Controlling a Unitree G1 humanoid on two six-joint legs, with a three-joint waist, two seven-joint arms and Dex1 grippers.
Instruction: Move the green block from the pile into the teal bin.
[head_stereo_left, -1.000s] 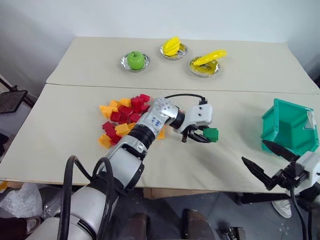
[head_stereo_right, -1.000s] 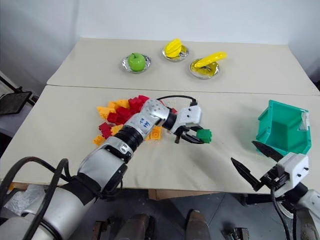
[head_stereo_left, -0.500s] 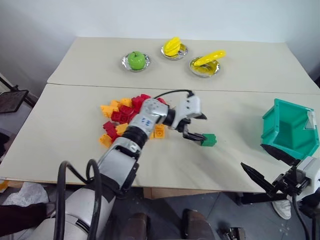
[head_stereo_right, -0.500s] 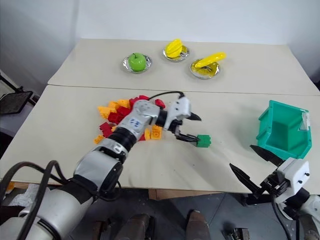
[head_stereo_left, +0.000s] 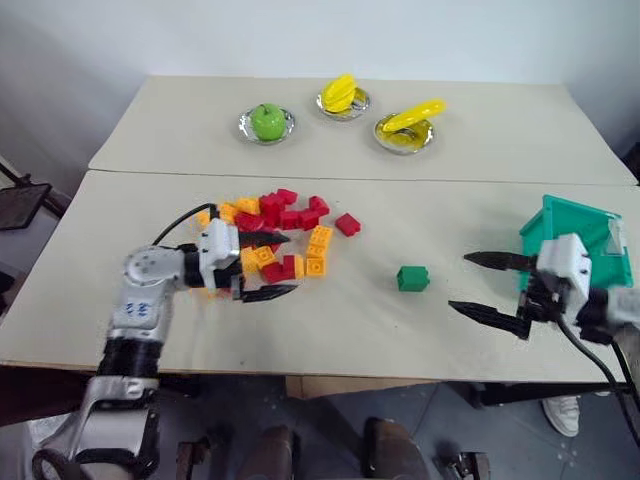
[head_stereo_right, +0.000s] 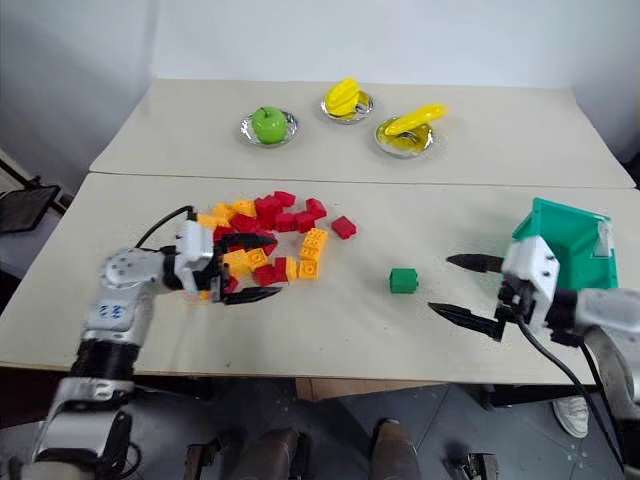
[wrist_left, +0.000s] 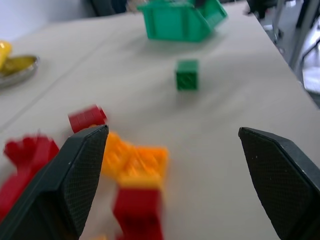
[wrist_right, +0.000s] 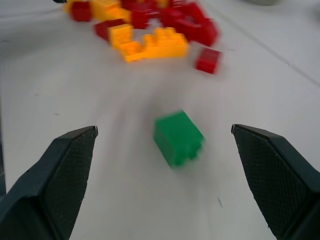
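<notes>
The green block (head_stereo_left: 412, 278) lies alone on the bare tabletop, free of any grip, between the pile (head_stereo_left: 276, 236) of red and yellow-orange bricks and the teal bin (head_stereo_left: 583, 249), somewhat nearer to the front edge of the table (head_stereo_left: 120, 270) than to the seam across its middle. I judge that it is placed there as a hand-over point, since it is clear of the heap and within reach of the arm on the bin's side. The right gripper (head_stereo_left: 492, 288) points toward the block with its two black fingers spread wide and nothing between them; in the right wrist view the block (wrist_right: 178, 138) sits in the middle of the gap, which suggests an approach lined up for a pinch. There is open surface all around the block, so the fingers can come down on either side without touching another brick. The bin stands at the right edge of the table with its open top free, just behind the right gripper, so the carry should be short. The left gripper (head_stereo_left: 254, 266) hangs at the near side of the pile, also spread wide and empty, well apart from the block. A single red brick (head_stereo_left: 347, 224) lies a little off the heap toward the block, but not in the way. Along the far side stand three small metal dishes, holding a green apple (head_stereo_left: 266, 120) and yellow fruit (head_stereo_left: 340, 92), far from the working area.
</notes>
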